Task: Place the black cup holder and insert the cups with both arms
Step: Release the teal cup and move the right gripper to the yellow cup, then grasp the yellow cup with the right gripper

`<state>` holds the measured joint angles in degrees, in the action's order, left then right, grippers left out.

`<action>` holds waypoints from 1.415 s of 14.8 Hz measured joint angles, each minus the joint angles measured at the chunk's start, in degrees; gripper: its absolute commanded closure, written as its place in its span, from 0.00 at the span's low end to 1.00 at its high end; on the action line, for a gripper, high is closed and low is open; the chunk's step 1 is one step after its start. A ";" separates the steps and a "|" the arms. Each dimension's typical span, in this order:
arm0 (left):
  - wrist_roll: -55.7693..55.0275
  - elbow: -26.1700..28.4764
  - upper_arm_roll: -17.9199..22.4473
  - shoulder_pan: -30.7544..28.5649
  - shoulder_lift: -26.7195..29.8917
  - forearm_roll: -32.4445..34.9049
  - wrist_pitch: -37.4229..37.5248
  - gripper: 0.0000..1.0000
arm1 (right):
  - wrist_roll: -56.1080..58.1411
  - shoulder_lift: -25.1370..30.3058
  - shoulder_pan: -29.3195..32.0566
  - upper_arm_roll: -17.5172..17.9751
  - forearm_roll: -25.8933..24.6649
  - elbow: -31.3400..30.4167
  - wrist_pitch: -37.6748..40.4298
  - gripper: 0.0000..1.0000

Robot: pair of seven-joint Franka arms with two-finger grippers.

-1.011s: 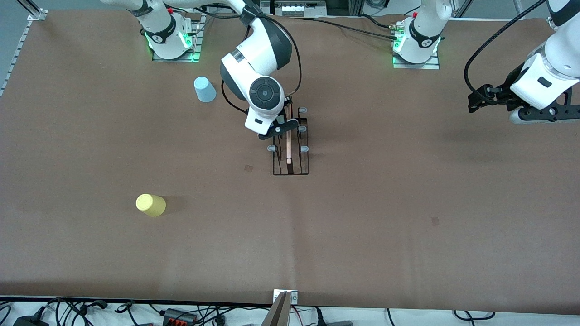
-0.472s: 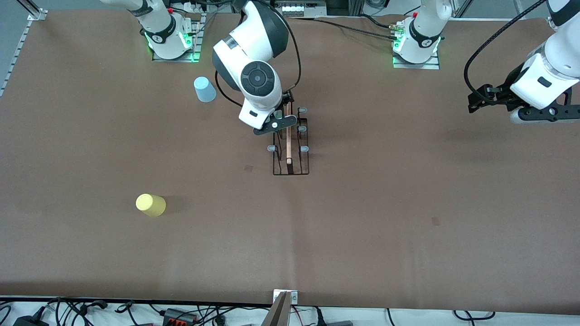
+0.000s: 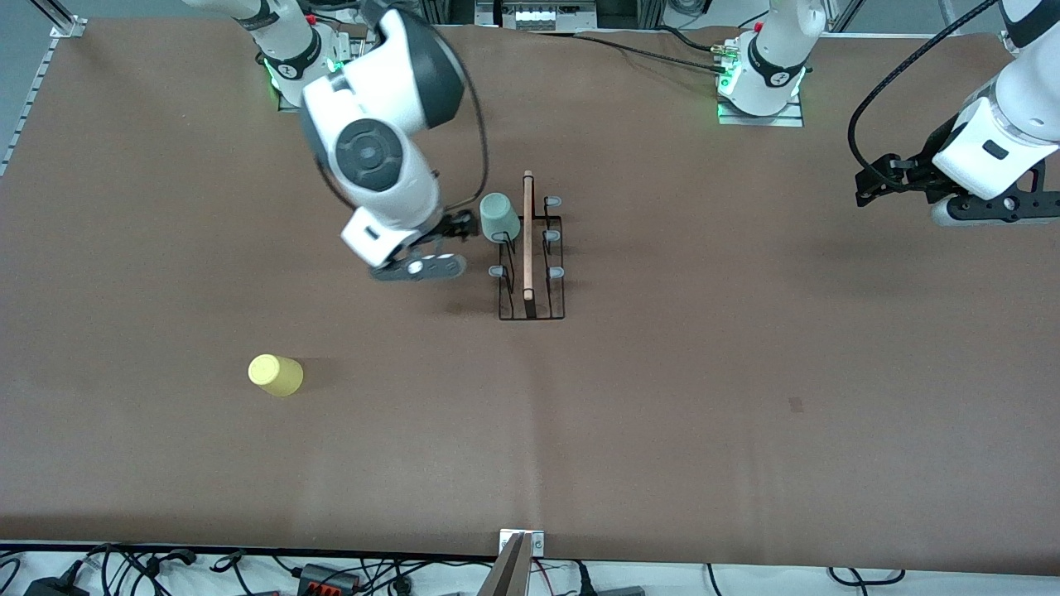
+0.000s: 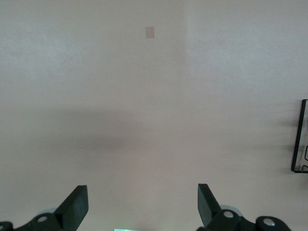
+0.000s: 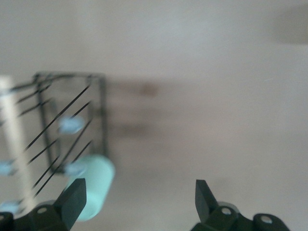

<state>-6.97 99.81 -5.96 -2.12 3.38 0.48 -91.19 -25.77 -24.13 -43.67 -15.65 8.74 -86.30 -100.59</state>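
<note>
The black cup holder (image 3: 531,281) stands in the middle of the table, its wooden bar handle (image 3: 527,236) on top. A pale grey-green cup (image 3: 499,217) sits upside down on one of its pegs, on the side toward the right arm's end. My right gripper (image 3: 454,234) hovers just beside that cup, open and empty. The right wrist view shows the cup (image 5: 91,185) next to one finger, apart from the open right gripper (image 5: 139,190), with the holder (image 5: 67,115) beside it. A yellow cup (image 3: 276,374) lies nearer the front camera. My left gripper (image 3: 869,182) waits open.
The left wrist view shows bare brown table under the open left gripper (image 4: 143,195) and a corner of the holder (image 4: 299,144). A small dark patch (image 3: 796,404) marks the tabletop. Cables and a metal bracket (image 3: 522,542) line the edge nearest the camera.
The right gripper has drawn away from the holder toward the right arm's end, uncovering the grey-green cup on its peg. The right arm now covers the blue cup. The left arm has not moved.
</note>
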 measured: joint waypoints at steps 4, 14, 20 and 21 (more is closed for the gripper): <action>0.00 -0.01 -0.01 0.01 0.00 0.00 0.00 0.00 | 0.94 -0.96 4.35 -6.62 -0.42 -0.02 -1.07 0.00; 0.00 -0.04 0.03 -0.01 0.00 0.00 0.00 0.00 | 14.73 -9.43 15.68 -6.84 -0.38 -0.03 -15.40 0.00; 0.00 -0.05 0.04 -0.01 -0.02 0.00 0.00 0.00 | 30.96 -14.56 19.50 -6.83 7.89 -0.02 -19.35 0.00; 0.00 -0.06 0.04 -0.01 -0.02 0.00 0.00 0.00 | 32.62 -15.24 20.00 -6.83 8.23 0.11 -20.59 0.00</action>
<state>-6.97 99.75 -5.92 -2.14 3.36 0.48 -91.19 6.85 -39.37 -23.67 -22.48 16.97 -86.18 -121.18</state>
